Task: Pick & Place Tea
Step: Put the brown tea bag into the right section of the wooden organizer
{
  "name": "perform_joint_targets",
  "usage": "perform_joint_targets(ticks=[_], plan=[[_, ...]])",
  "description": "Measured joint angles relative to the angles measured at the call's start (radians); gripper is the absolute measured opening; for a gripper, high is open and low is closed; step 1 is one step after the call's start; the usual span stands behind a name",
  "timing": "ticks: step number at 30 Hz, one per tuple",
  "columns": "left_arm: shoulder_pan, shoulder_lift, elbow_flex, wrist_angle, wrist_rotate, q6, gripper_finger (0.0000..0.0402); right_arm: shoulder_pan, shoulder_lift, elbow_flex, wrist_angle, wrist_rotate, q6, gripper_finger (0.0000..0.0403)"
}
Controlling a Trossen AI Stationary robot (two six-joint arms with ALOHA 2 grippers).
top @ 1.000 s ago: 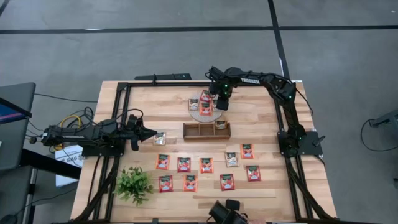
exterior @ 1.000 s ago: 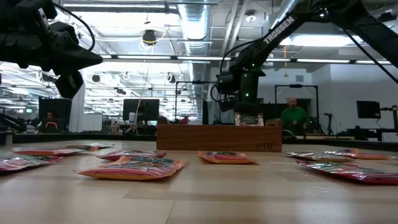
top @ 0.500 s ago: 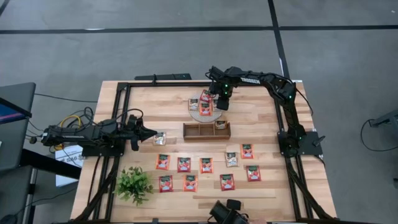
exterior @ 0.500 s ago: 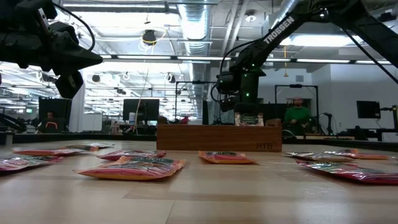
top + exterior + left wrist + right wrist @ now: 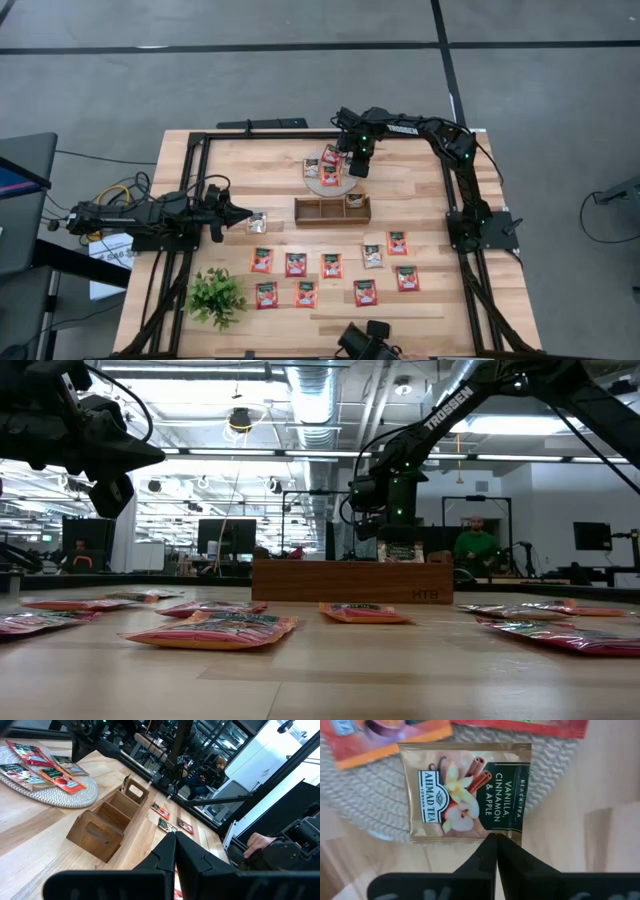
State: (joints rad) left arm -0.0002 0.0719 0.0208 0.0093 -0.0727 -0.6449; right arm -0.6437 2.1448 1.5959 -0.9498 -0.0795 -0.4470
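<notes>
Woven pale mat (image 5: 328, 172) near the table's (image 5: 420, 310) far edge carries my right gripper's (image 5: 493, 840) target: a vanilla tea sachet (image 5: 470, 790) lying half off its rim. The fingers are pressed together at the sachet's edge (a grip I can't confirm). My left gripper (image 5: 244, 212), closed and empty, waits by the left edge.

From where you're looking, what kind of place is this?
Most likely a robotics lab in an open-plan workspace: the wooden table sits in a black frame, monitors stand behind it, and exposed ceiling ducts run overhead.
</notes>
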Motion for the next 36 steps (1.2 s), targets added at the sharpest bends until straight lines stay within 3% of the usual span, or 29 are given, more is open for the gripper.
perform_joint_targets(ticks=[10,22,28,36], plan=[[0.0,0.0,0.0,0.0,0.0,0.0,0.0,0.0,0.0,0.006,-0.07,0.033,0.002,0.0001],[0.0,0.0,0.0,0.0,0.0,0.001,0.0,0.002,-0.001,0.183,-0.175,0.033,-0.002,0.0],[0.0,0.0,0.0,0.0,0.0,0.001,0.0,-0.015,-0.002,0.202,-0.173,0.033,0.04,0.0002],[0.0,0.0,0.0,0.0,0.0,0.003,0.0,-0.068,0.0,0.202,-0.196,0.018,0.107,0.0045]])
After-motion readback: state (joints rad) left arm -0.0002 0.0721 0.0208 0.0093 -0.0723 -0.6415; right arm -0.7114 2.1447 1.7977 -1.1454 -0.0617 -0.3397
